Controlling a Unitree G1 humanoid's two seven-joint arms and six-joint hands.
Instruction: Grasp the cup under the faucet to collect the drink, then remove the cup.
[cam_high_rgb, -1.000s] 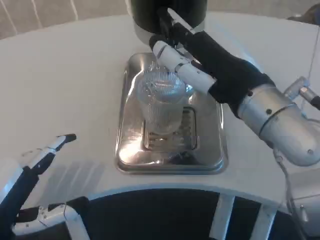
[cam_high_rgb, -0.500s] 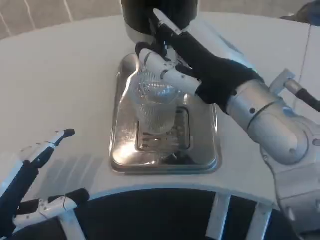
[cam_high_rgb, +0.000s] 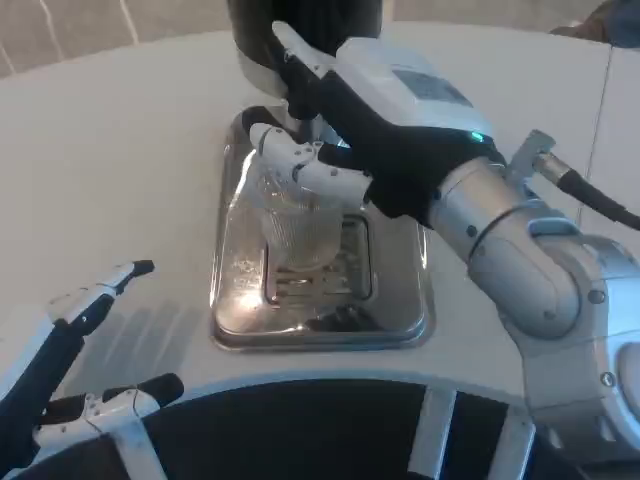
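A clear ribbed cup (cam_high_rgb: 298, 236) stands upright on the grate of a shiny metal drip tray (cam_high_rgb: 398, 318), just below the black drink dispenser (cam_high_rgb: 300, 22). My right hand (cam_high_rgb: 372, 128) reaches in from the right, white back up, and hovers open above the cup. The thumb reaches across above the cup and the fingers point up along the dispenser. The hand hides the faucet and the cup's rim. My left hand (cam_high_rgb: 72, 352) hovers open and holds nothing at the table's front left edge, far from the cup.
The white round table (cam_high_rgb: 120, 160) stretches left of the tray. Its curved front edge (cam_high_rgb: 330, 385) runs just below the tray. My right forearm (cam_high_rgb: 520, 260) crosses the table's right side.
The camera has shifted, so the whole scene sits further left. My right hand has turned its white back upward and stayed above the cup. The cup stays on the tray.
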